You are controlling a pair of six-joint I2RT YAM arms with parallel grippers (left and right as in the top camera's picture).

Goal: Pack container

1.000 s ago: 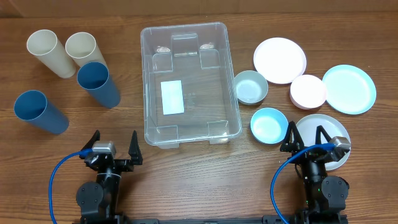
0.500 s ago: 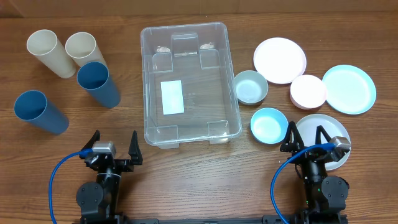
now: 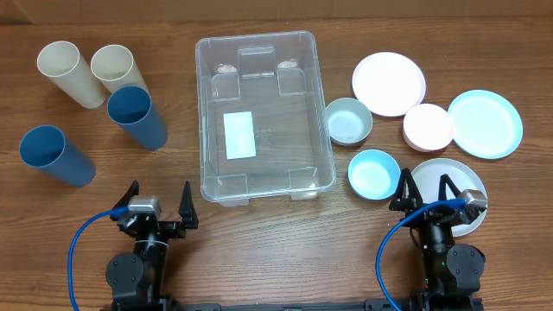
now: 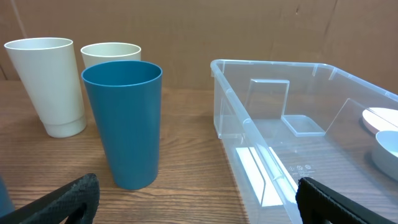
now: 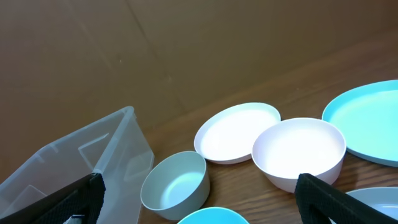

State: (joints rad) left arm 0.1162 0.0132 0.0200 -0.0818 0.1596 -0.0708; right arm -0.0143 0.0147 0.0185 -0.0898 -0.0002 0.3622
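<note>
The clear plastic container (image 3: 298, 104) stands open in the table's middle, with a white label on its bottom; it also shows in the left wrist view (image 4: 336, 106) and the right wrist view (image 5: 81, 165). Two cream cups (image 3: 69, 73) and two blue cups (image 3: 136, 117) stand to its left. To its right are a grey bowl (image 3: 347, 121), a light blue bowl (image 3: 373, 174), a pink bowl (image 3: 428, 126), and white (image 3: 389, 83) and light blue (image 3: 485, 123) plates. My left gripper (image 3: 157, 204) is open and empty near the front edge. My right gripper (image 3: 425, 192) is open and empty over a white plate (image 3: 473, 177).
The nearest blue cup (image 4: 124, 121) stands just ahead of the left gripper. The grey bowl (image 5: 175, 184) and pink bowl (image 5: 300, 151) lie ahead of the right gripper. Brown cardboard backs the table. Blue cables loop by both grippers.
</note>
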